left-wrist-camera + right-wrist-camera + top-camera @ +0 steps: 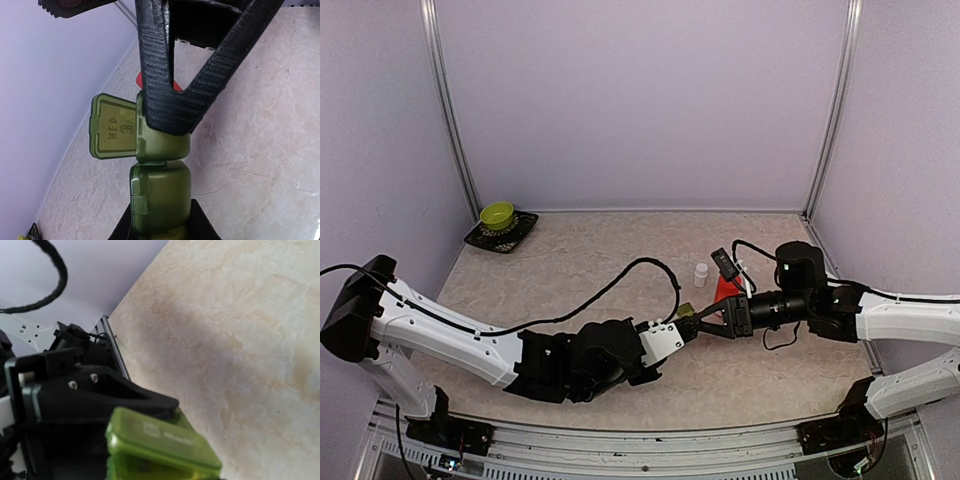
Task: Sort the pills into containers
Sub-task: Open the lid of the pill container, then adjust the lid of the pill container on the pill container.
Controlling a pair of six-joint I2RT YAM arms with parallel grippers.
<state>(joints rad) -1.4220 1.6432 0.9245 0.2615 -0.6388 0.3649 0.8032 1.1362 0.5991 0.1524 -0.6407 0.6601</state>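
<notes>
1. Top external view: both arms meet at lower centre of frame over the table [580,260]. The containers [160,192] sit between the two grippers, just below a red bottle [725,290] and a small white bottle [701,273].
2. Left wrist view: left gripper [160,232] is clenched on the bottom end of the green strip, one finger on each side of the lowest visible compartment. The strip looks to be held clear of the table.
3. Right gripper [167,122] comes in from the top of frame, fingertips part open at the rim of the next compartment up. Cannot tell whether they pinch anything.
4. That compartment's lid [112,129] is swung open toward frame left, pale mark showing. The lid of the compartment below is closed; the third compartment is hidden.
5. No pills visible in any view; the inside of the open compartment is hidden behind the fingers.
6. Judgement: early stage. One lid is open and no pill is confirmed placed. Left to do: the remaining lids and all the sorting.
</notes>
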